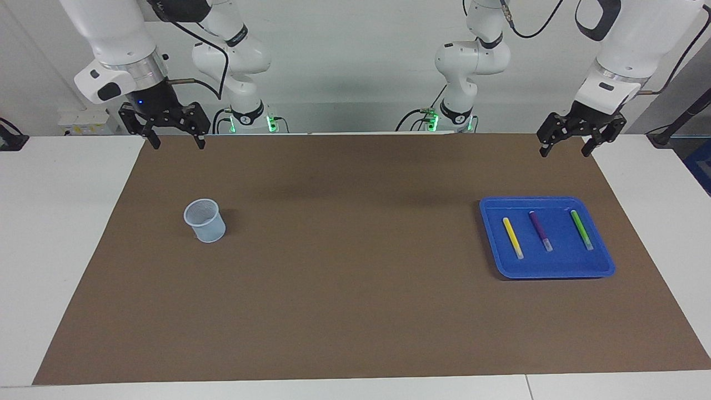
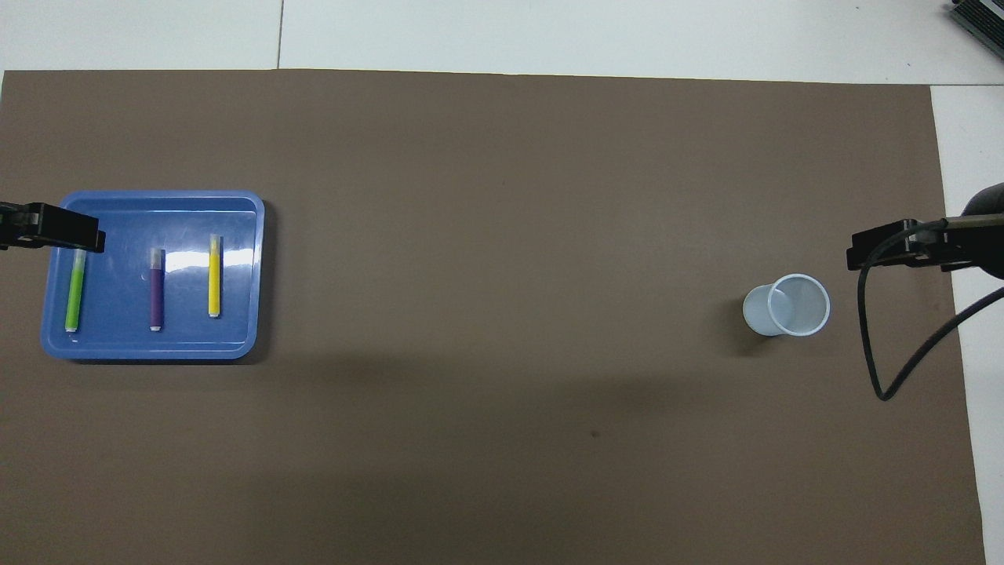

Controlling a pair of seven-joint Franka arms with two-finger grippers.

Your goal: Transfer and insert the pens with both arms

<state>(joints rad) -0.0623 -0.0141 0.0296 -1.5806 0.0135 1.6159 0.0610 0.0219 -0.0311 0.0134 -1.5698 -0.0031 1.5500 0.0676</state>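
Note:
Three pens lie side by side in a blue tray (image 1: 547,272) (image 2: 149,196) toward the left arm's end of the table: yellow (image 1: 512,237) (image 2: 214,276), purple (image 1: 540,230) (image 2: 156,290) and bright green (image 1: 581,229) (image 2: 75,290). Each has a pale end. My left gripper (image 1: 566,147) hangs open and empty, raised high above the tray's edge by the green pen. My right gripper (image 1: 171,136) hangs open and empty above the middle of the mat's edge at the right arm's end. Both arms wait.
A pale blue plastic cup (image 1: 205,220) (image 2: 787,305) stands upright toward the right arm's end of the table. A brown mat (image 1: 355,300) covers most of the white table. A black cable (image 2: 886,377) loops down by the right gripper.

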